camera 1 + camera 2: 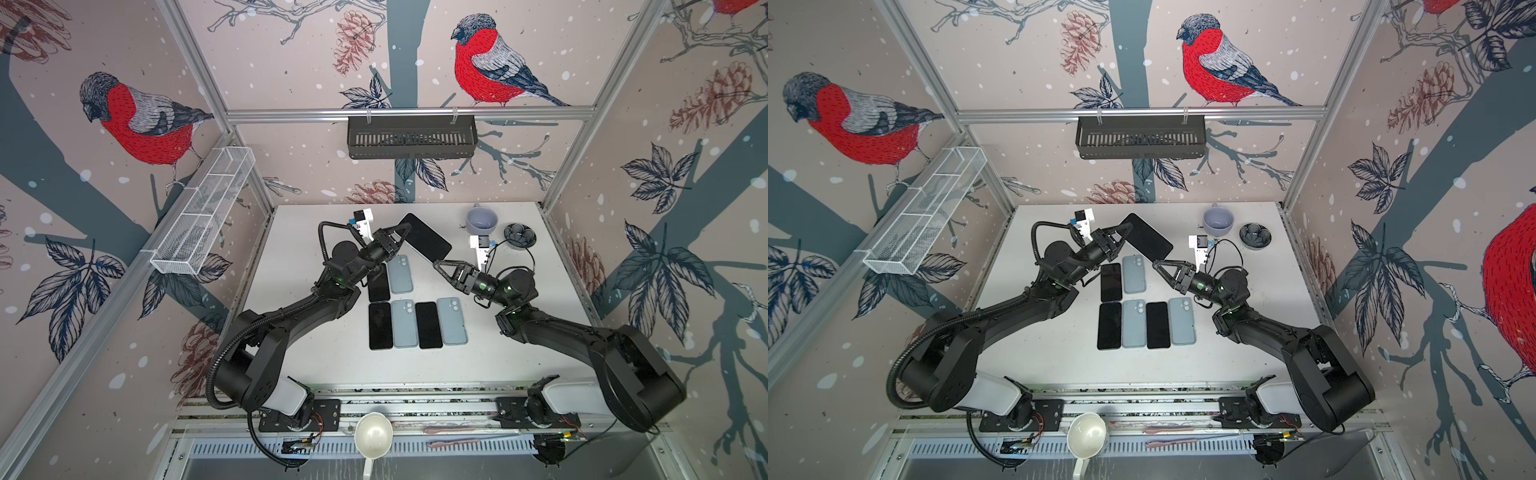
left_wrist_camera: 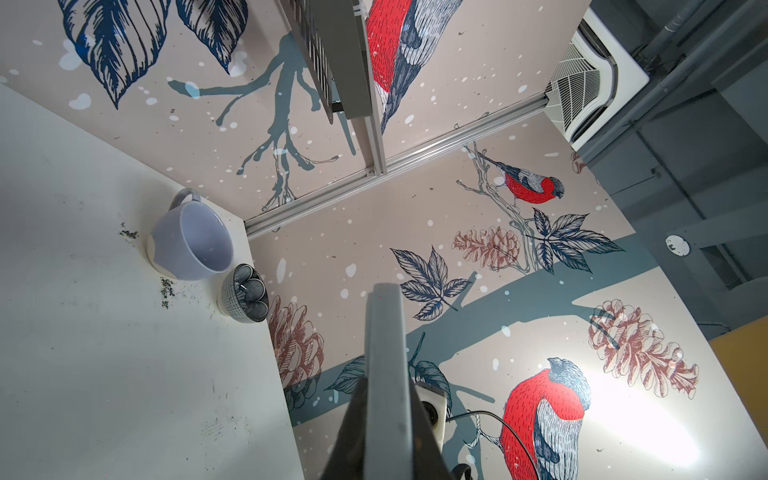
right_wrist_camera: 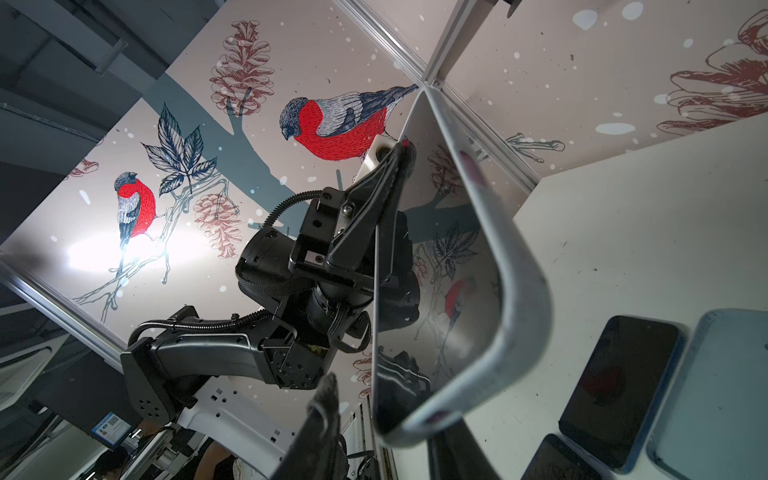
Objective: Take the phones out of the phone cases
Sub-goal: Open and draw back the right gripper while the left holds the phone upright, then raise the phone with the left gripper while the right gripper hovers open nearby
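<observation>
Black-screened phone in pale grey-blue soft case: held aloft over white table, long axis diagonal. Far end clamped in left gripper; near corner between right gripper jaws, gap beside one finger. Beneath: black phones, blue-grey cases; path unobstructed

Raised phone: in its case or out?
In the case. The right wrist view shows the pale case wrapped round the glossy screen of the raised phone.

Mug beside small bowl, back right; phones centre table.
</observation>
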You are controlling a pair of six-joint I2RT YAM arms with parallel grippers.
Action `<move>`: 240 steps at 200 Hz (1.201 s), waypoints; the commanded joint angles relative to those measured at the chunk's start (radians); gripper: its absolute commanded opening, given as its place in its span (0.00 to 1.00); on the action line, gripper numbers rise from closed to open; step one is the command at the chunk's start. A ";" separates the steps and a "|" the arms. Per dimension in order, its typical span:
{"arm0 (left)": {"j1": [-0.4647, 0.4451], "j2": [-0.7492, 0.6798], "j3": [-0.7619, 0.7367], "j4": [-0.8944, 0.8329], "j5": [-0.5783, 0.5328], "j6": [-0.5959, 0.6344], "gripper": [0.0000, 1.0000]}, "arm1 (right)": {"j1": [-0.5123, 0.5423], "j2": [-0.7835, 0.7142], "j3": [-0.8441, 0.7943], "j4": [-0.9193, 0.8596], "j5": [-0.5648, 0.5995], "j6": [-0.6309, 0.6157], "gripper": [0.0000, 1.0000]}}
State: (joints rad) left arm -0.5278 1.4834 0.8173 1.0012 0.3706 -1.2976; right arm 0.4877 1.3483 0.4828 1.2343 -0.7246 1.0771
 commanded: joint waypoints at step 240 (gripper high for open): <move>0.060 -0.098 0.063 -0.103 0.277 0.037 0.00 | -0.013 -0.139 0.052 -0.460 0.241 -0.998 0.48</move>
State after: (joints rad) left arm -0.5041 1.4334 0.8753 0.9146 0.5758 -1.2827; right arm 0.4873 1.2629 0.5861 0.7811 -0.5587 0.1200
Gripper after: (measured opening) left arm 0.124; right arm 0.278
